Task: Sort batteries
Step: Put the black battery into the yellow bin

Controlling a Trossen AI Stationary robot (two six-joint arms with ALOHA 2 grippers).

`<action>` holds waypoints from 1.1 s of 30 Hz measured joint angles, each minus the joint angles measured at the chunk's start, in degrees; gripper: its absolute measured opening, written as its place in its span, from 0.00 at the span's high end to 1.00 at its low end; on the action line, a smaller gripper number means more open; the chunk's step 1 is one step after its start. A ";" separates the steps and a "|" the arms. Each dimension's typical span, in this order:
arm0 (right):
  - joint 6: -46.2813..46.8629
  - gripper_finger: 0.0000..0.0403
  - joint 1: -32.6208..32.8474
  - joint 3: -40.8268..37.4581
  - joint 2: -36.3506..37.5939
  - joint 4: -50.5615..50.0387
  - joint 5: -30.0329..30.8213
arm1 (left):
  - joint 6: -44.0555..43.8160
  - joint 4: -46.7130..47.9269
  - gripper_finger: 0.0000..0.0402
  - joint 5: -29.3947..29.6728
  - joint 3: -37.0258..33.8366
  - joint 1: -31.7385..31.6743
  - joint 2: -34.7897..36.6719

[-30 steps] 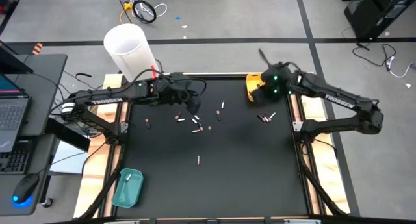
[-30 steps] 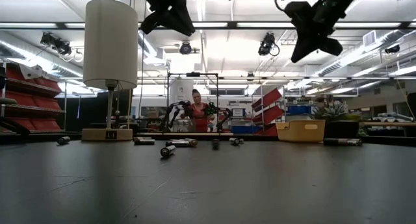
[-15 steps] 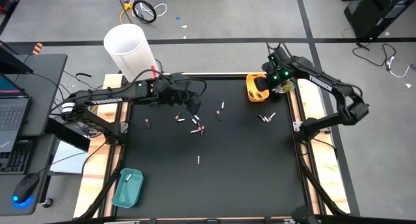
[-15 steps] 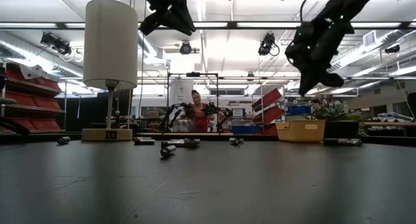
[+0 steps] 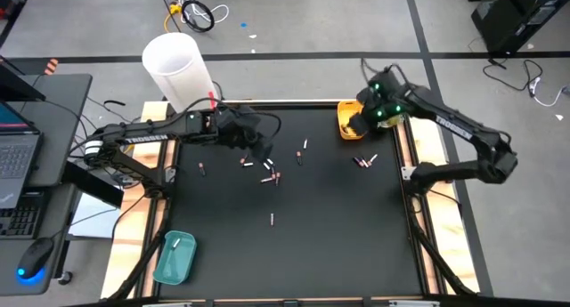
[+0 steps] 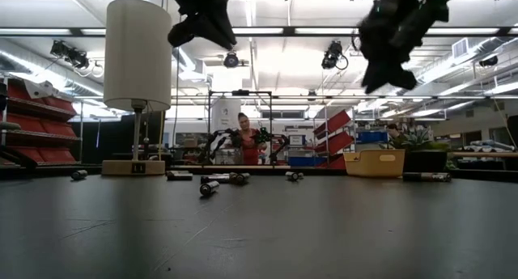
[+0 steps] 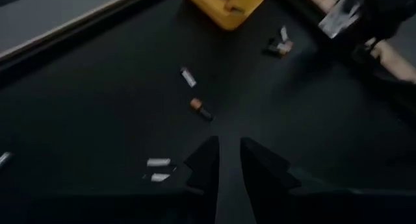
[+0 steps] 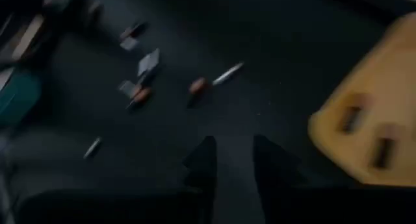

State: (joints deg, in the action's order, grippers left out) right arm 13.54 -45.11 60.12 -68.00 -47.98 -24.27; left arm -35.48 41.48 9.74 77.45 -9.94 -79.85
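Batteries [image 5: 271, 176] lying scattered across the middle and far part of the black table [image 5: 294, 240], a few more sitting near the far-right corner [image 5: 363, 161]. Teal tray [image 5: 175, 256] resting at the near-left corner, one pale cell inside. Yellow tray [image 5: 348, 120] sitting at the far right, dark cells inside. Left gripper [image 7: 225, 160] hovering above the far-left cluster, fingers slightly parted, gripping nothing. Right gripper [image 8: 233, 158] hanging beside the yellow tray, fingers apart, empty.
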 joint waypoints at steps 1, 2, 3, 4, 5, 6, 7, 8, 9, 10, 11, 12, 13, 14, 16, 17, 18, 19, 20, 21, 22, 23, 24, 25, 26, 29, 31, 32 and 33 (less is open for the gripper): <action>0.72 0.74 2.55 0.00 0.47 -0.09 -0.01 | -0.03 0.58 0.81 0.08 0.00 -0.08 0.00; 1.64 0.71 5.34 0.00 0.76 0.20 0.41 | -0.02 0.82 0.81 0.36 0.00 -0.27 0.00; 2.59 0.68 8.05 0.00 0.88 0.42 1.57 | -0.01 0.82 0.81 0.73 0.01 -0.52 0.00; 3.45 0.65 10.74 0.00 0.96 0.08 3.50 | -0.01 0.78 0.81 0.87 0.00 -0.67 0.00; 4.44 0.63 13.09 0.00 0.96 -0.90 5.91 | -0.03 0.74 0.81 0.89 0.02 -0.82 0.00; 5.44 0.61 15.06 -0.21 1.13 -2.02 7.99 | -0.11 0.73 0.81 0.93 0.00 -0.86 0.00; 6.04 0.59 16.68 -0.74 1.51 -2.63 9.78 | -0.22 0.74 0.81 0.99 0.01 -0.87 0.00; 6.35 0.58 17.89 -1.65 2.19 -2.44 10.93 | -0.40 0.71 0.81 0.98 0.00 -0.84 0.02; 7.10 0.58 18.89 -2.79 2.93 -1.28 11.55 | -0.41 0.71 0.81 0.98 0.00 -0.65 0.02; 8.48 0.58 19.56 -4.25 3.56 1.01 11.65 | -0.26 0.70 0.81 0.98 0.01 -0.44 0.02; 10.36 0.58 19.90 -5.53 3.72 3.47 11.51 | 0.27 0.56 0.81 0.97 0.01 -0.40 0.02; 12.33 0.59 20.03 -6.49 3.43 5.71 10.90 | 0.54 0.19 0.81 0.96 0.00 -0.38 0.02; 14.04 0.60 20.06 -7.00 2.53 7.70 10.24 | 0.58 -0.17 0.81 0.94 0.00 -0.36 0.02; 15.33 0.60 20.50 -7.08 1.33 9.75 9.74 | 0.58 -0.38 0.81 0.95 0.00 -0.38 0.02; 16.72 0.62 22.25 -6.40 -2.14 12.41 9.75 | 0.57 -1.28 0.81 0.97 0.00 -0.41 0.02; 16.78 0.63 23.47 -5.70 -4.27 13.16 9.98 | 0.56 -1.82 0.81 0.98 0.02 -0.41 0.02; 17.01 0.63 24.60 -4.95 -6.49 13.85 10.41 | 0.51 -1.87 0.81 0.98 0.01 -0.41 0.03; 17.50 0.63 25.56 -4.14 -8.66 14.17 11.05 | 0.42 -1.78 0.81 0.96 0.00 -0.41 0.07; 18.01 0.63 26.36 -3.35 -10.87 14.43 11.96 | 0.30 -1.69 0.81 0.96 0.00 -0.40 0.07; 18.63 0.63 26.96 -2.51 -12.97 14.65 13.36 | -0.03 -1.41 0.81 0.96 0.01 -0.35 0.07; 19.27 0.63 27.37 -1.78 -15.01 15.21 15.04 | -0.80 -1.10 0.81 0.98 0.00 -0.05 0.07; 19.71 0.63 27.64 -1.12 -16.87 15.91 16.58 | -1.15 -1.10 0.81 1.00 0.00 0.21 0.07; 20.00 0.63 27.93 -0.56 -18.63 16.66 17.80 | -1.50 -1.29 0.81 1.08 0.00 0.52 0.25; 20.50 0.62 28.17 0.04 -20.15 17.39 18.26 | -1.75 -1.26 0.81 1.57 0.00 1.09 0.60; 21.08 0.62 28.26 0.60 -21.51 18.38 18.62 | -2.01 -1.10 0.81 2.44 0.00 1.85 0.98; 22.62 0.61 28.39 2.26 -25.32 20.26 19.77 | -2.00 0.87 0.81 4.51 0.00 4.30 2.76; 22.83 0.60 28.53 3.35 -27.83 21.46 20.48 | -0.37 3.53 0.81 4.88 0.00 5.93 3.44; 22.96 0.60 28.77 4.12 -29.04 22.04 20.71 | 1.12 4.71 0.81 4.98 0.00 6.98 3.52; 23.15 0.60 29.06 4.93 -30.13 22.63 20.88 | 2.60 5.83 0.81 4.96 0.00 8.05 3.54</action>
State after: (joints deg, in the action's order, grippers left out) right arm 36.69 -16.05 65.05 -98.13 -25.35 -3.39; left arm -32.88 47.31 14.70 77.45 -1.89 -76.32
